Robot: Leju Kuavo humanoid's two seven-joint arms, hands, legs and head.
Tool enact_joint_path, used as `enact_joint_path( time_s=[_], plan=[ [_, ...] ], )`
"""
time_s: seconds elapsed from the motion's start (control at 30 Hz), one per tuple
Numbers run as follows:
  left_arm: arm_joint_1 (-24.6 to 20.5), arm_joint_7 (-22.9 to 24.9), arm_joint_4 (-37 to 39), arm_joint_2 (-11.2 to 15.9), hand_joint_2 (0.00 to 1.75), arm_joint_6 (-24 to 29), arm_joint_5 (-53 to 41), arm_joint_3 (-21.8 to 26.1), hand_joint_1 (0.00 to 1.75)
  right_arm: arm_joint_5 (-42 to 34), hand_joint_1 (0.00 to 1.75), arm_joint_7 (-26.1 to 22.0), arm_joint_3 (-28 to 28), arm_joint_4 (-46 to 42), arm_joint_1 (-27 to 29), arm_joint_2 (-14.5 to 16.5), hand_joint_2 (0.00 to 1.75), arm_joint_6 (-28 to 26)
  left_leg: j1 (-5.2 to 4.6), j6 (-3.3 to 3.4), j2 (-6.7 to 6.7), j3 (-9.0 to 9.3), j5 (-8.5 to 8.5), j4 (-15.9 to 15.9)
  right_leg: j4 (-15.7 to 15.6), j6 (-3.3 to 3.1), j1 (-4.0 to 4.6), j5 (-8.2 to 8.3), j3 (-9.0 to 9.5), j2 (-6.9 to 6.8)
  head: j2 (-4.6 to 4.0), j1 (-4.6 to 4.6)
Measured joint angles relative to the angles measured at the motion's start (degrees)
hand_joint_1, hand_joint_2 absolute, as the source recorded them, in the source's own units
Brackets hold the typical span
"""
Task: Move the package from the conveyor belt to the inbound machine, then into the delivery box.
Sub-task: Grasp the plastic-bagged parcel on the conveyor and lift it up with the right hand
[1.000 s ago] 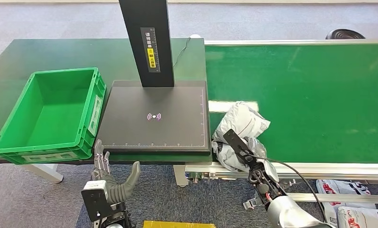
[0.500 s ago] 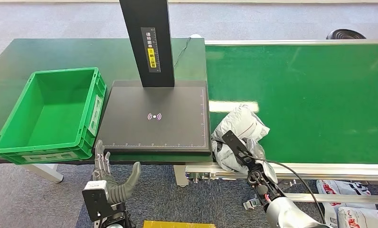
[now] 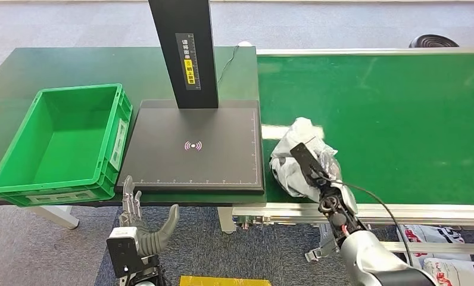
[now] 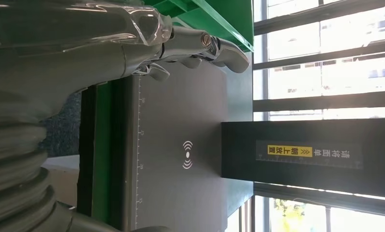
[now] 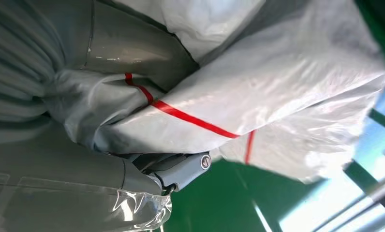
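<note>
Green belt (image 3: 389, 113) carries one package (image 3: 294, 156), gripped by right hand (image 3: 318, 176). One bin (image 3: 62, 140), one scanner (image 3: 199, 146). Left hand (image 3: 140, 229) spread, empty.

I see package (image 3: 294, 161) in crinkled glossy grey-white plastic film, conveyor belt (image 3: 389, 119) smooth with sheen, inbound machine (image 3: 193, 149) plate matt black, delivery box (image 3: 62, 140) hard green plastic

I see a dark green table (image 3: 56, 65) carrying an empty bright green plastic crate (image 3: 62, 146) and, just beside it, a flat black scanner platform (image 3: 223, 161). Alongside, the green conveyor belt (image 3: 401, 119) bears a crumpled grey plastic package (image 3: 291, 164).
</note>
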Motion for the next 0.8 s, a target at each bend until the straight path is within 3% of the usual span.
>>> enact_joint_path(
  time_s=[0.7,0.8],
  plan=[
    [0.0,0.0,0.2,0.0,1.75,-0.1,0.0,0.0,0.00,-0.1,1.75,-0.7,-1.2,-0.7,-1.6,-0.5,1.75,-0.2,0.01,-0.01,-0.01,-0.20,-0.01,0.0,0.0,0.00,0.01,-0.02,-0.17,-0.02,0.00,0.00],
    [0.0,0.0,0.2,0.0,1.75,0.2,0.0,0.0,0.00,-1.6,1.75,-4.7,-1.4,-1.1,-1.8,-0.4,1.75,-1.7,0.01,0.00,-0.01,-0.27,-0.01,0.0,0.0,0.00,0.01,-0.01,-0.21,-0.02,0.00,-0.01]
  ],
)
